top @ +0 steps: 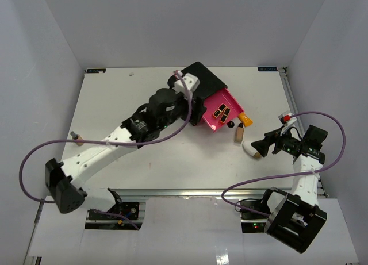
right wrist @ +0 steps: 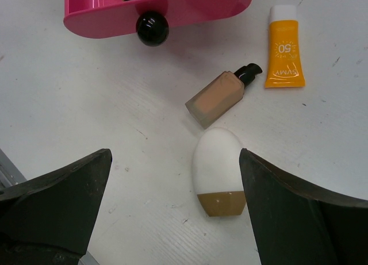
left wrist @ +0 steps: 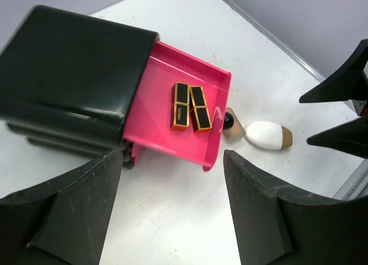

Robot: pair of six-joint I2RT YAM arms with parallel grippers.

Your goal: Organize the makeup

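Observation:
The makeup lies right of the open pink drawer (top: pixel 221 112): an orange tube with a white cap (right wrist: pixel 283 52), a tan bottle with a dark cap (right wrist: pixel 218 98) and a white oval tube with a tan end (right wrist: pixel 217 170). Two black-and-gold sticks (left wrist: pixel 190 107) lie side by side inside the drawer. My right gripper (right wrist: pixel 174 184) is open low over the table, and the oval tube lies between its fingers, close to the right one, untouched. My left gripper (left wrist: pixel 172 213) hangs open and holds nothing, high up at the drawer's left side.
The pink drawer sticks out of a large black box (top: pixel 201 81) at the back middle. Its black knob (right wrist: pixel 152 28) faces the loose makeup. The right gripper's fingers (left wrist: pixel 339 112) show at the right of the left wrist view. The table's right edge (top: pixel 287 104) is close.

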